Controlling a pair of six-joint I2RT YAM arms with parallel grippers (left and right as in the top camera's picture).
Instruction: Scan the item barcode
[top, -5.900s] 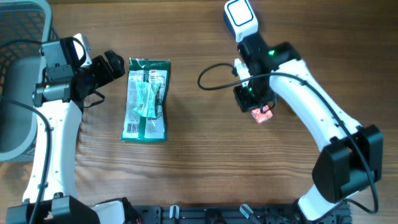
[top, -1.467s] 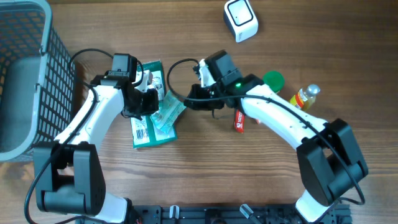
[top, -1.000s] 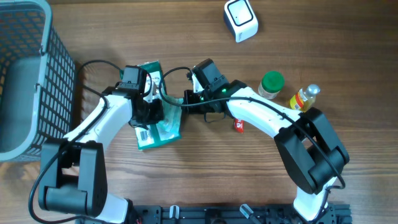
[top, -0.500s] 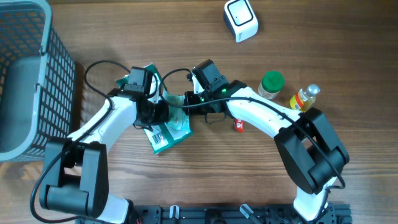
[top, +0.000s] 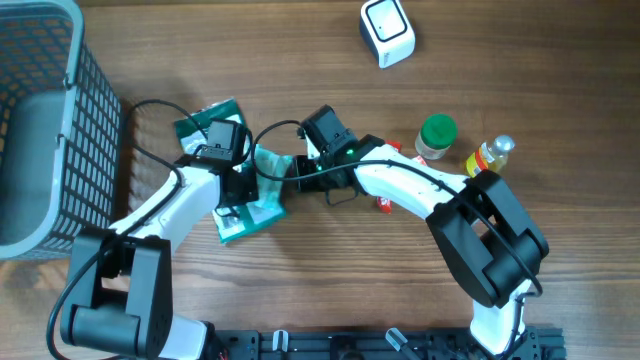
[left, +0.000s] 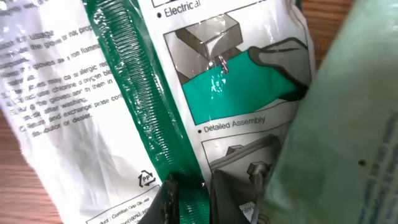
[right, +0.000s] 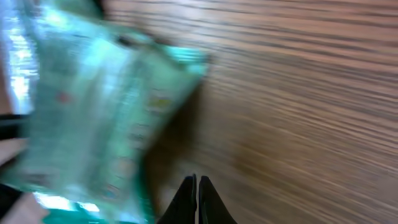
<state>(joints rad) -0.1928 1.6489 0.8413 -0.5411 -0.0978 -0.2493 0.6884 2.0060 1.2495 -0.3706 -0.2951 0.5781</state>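
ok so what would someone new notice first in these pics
The white left arm and white right arm meet over a crinkly green-and-white plastic packet left of centre on the brown wooden table, the left pincer shut on its green strip. Next, the big grey plastic basket at the left edge and the small white box-shaped scanner at the top.

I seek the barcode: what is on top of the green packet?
The left end effector, shut on the packet, covers its middle. Print beneath is hidden.
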